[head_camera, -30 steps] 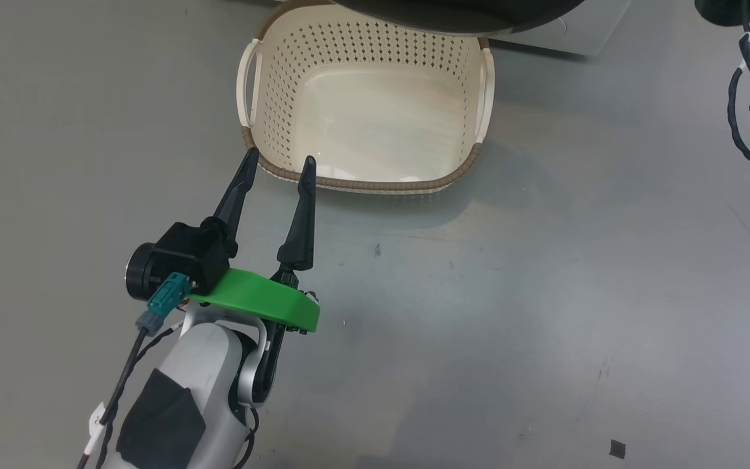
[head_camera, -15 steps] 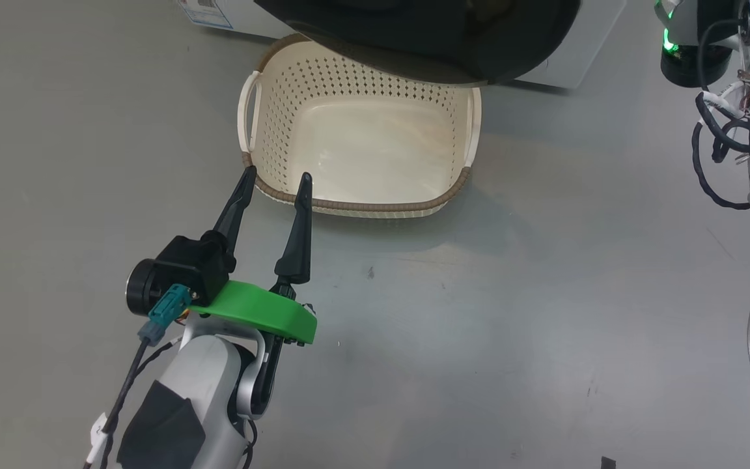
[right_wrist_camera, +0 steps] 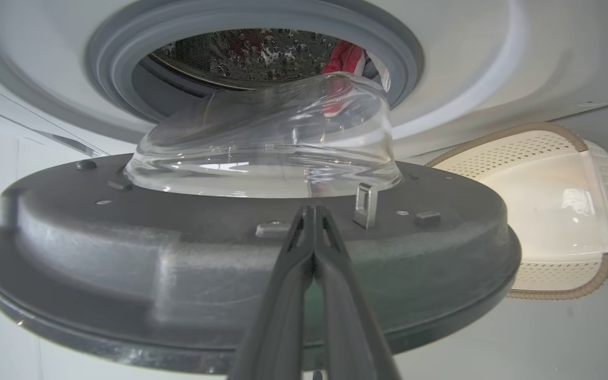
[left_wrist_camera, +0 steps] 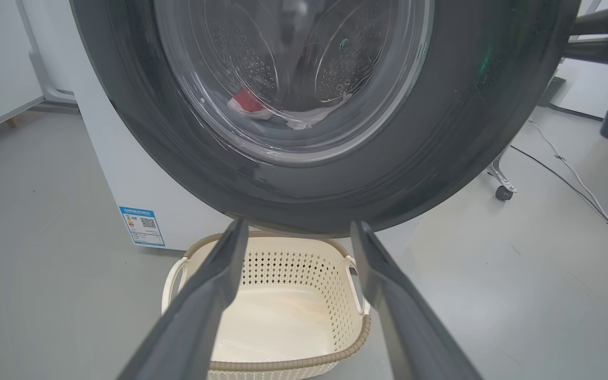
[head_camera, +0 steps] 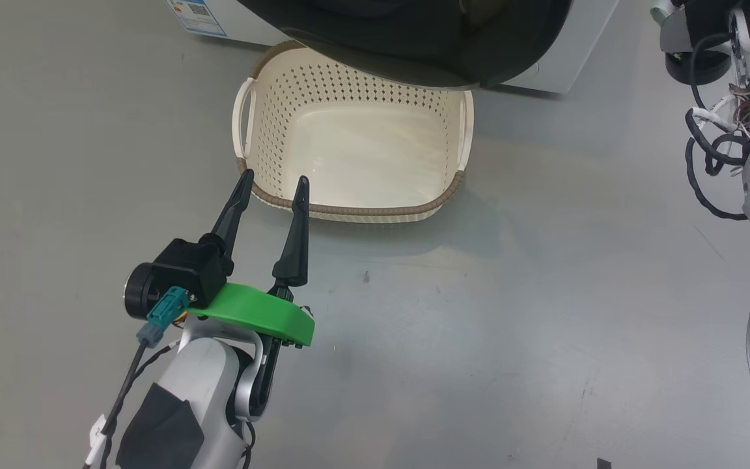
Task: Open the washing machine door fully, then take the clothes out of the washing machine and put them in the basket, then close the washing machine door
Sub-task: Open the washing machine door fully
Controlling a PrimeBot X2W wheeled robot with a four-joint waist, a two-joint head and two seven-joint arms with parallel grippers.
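The right gripper [right_wrist_camera: 312, 211], jaws pressed together, has its tips at the inner face of the partly open washing machine door [right_wrist_camera: 124, 253], which hangs above the basket [right_wrist_camera: 562, 287] on the floor [head_camera: 512, 326]. It would do best to push steadily near the latch [right_wrist_camera: 366, 206]. The left gripper [head_camera: 273, 177] holds its jaws wide, and the clothes [right_wrist_camera: 343, 55] lie in the drum [right_wrist_camera: 240, 53].

left hand [head_camera: 275, 176] | black fingers [head_camera: 293, 241] | green wrist plate [head_camera: 258, 316] | white forearm [head_camera: 202, 374] | black patch [head_camera: 160, 430]

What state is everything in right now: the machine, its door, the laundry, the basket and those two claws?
washing machine: front opening uncovered.
washing machine door: open, swung outward.
clothes: inside the drum, not yet taken out.
basket: empty, on the floor below the door.
left gripper: open, holding nothing, near the basket's rim.
right gripper: shut, tips at the door's inner face.
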